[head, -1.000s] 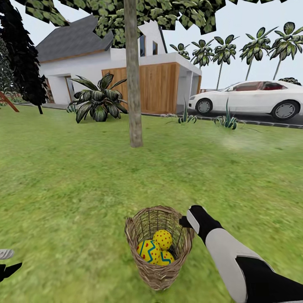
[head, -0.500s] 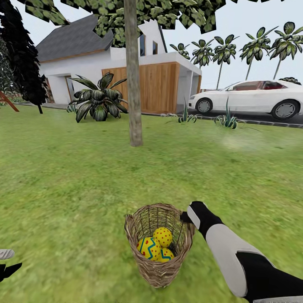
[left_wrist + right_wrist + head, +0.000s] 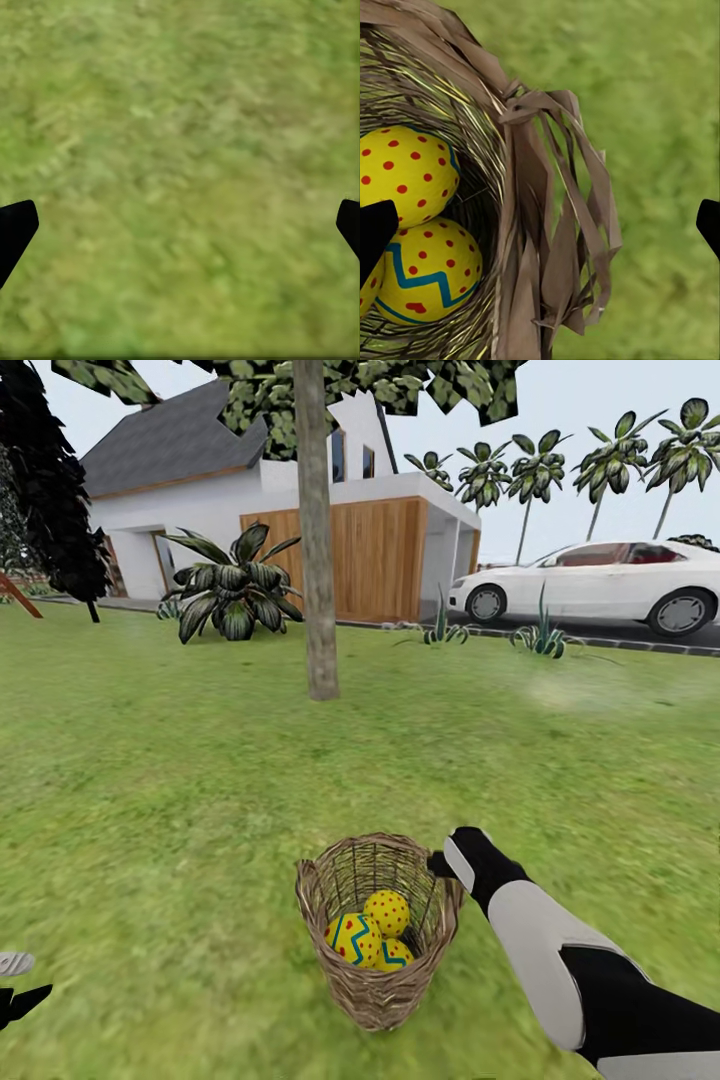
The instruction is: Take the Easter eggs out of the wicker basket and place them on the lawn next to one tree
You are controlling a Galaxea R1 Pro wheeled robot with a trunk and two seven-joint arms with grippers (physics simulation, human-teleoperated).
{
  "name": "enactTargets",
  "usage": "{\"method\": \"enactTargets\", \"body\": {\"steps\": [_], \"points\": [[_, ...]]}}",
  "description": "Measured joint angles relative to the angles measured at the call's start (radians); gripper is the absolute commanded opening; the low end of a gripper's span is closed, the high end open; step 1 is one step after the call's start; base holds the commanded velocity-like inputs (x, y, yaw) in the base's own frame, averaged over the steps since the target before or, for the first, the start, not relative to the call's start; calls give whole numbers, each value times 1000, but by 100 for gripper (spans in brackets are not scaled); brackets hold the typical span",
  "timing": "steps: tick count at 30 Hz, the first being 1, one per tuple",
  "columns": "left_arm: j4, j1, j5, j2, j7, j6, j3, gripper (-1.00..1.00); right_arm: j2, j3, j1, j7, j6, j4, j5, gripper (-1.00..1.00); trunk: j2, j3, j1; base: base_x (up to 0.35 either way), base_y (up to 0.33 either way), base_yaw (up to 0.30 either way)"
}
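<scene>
Head view: three Easter eggs (image 3: 372, 937) in wicker basket (image 3: 379, 992); right gripper (image 3: 437, 863) at its rim. Right wrist: fingers spread, straddling rim. Left gripper (image 3: 180, 225) spread over bare lawn (image 3: 180, 150).

Beyond the grass: white house with grey roof and wood-panelled front (image 3: 300, 530), white parked car (image 3: 600, 585), broad-leaved striped shrub (image 3: 232, 590), pale sky.

Right arm (image 3: 560, 950) outstretched, both arms' jaws spread wide
</scene>
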Motion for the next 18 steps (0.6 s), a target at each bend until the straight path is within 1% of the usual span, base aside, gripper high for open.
{"method": "enactTargets", "body": {"steps": [6,11,14,18], "points": [[0,0,0,0,0,0,0,100,-1,0,-1,-1,0,0,1,100,-1,-23,3,0,0,0],[0,0,0,0,0,0,0,100,-2,0,-1,-2,0,0,2,100,-2,-23,3,0,0,0],[0,0,0,0,0,5,0,100,-3,0,-1,-2,0,0,3,100,-2,-35,4,0,0,0],[0,0,0,0,0,8,0,100,-11,-1,-1,-2,0,1,2,100,-2,-35,4,0,0,0]]}}
